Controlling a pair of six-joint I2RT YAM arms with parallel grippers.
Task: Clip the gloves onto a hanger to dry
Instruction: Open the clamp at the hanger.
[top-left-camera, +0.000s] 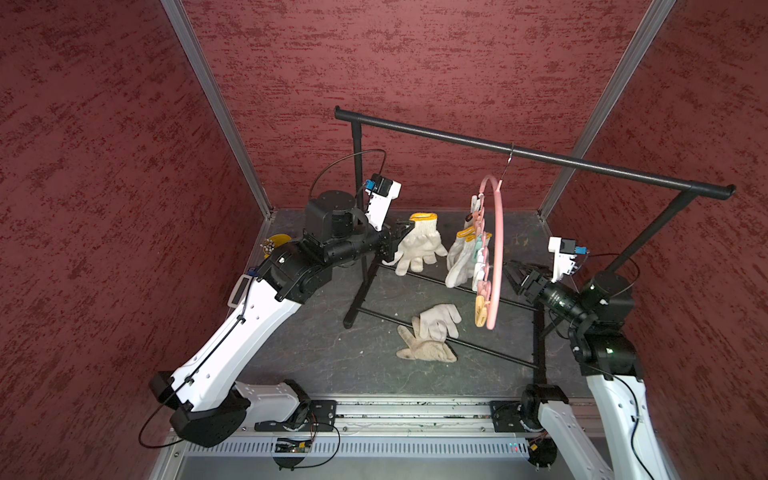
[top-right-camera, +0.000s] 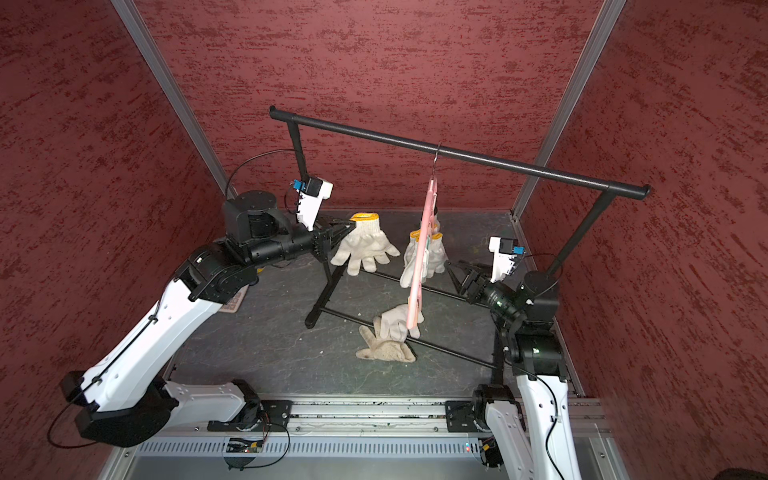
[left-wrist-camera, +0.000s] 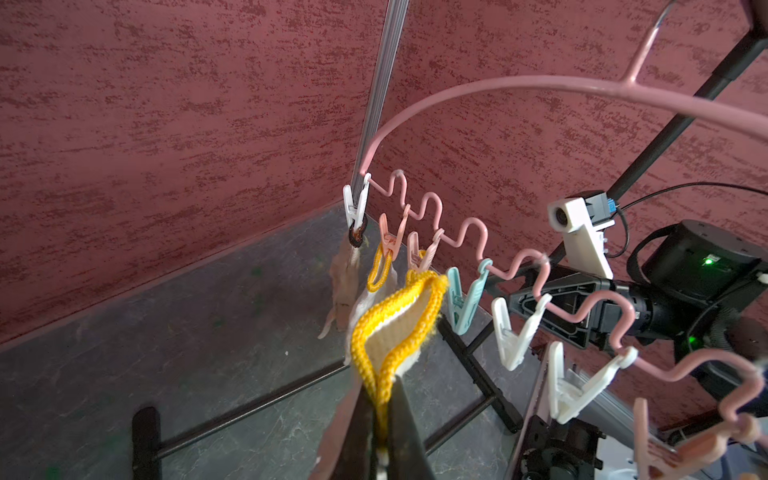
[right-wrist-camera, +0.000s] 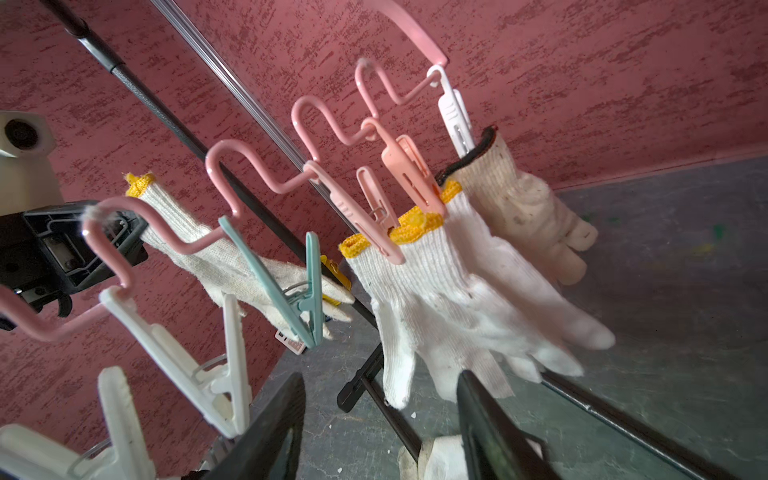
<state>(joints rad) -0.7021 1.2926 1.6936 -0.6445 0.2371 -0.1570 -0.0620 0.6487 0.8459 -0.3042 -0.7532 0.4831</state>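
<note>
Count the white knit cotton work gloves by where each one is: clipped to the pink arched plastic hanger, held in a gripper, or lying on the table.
Clipped to the pink arched plastic hanger: 3 (front yellow-cuffed glove, rear yellow-cuffed glove, dark-cuffed glove)
Held in the left gripper: 1 (held yellow-cuffed knit glove)
Lying on the dark table: 2 (whiter glove, dirty cream glove)
Total: 6

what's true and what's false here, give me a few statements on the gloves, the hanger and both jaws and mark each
1. The left jaws are shut on a glove by its yellow cuff. True.
2. The right jaws grip a glove. False: they stand open and empty beside the hanger.
3. Three clipped gloves hang from the hanger. True.
4. The hanger lies on the table. False: it hangs from the black rail.
5. No glove is on the table. False: loose gloves lie there.
</note>
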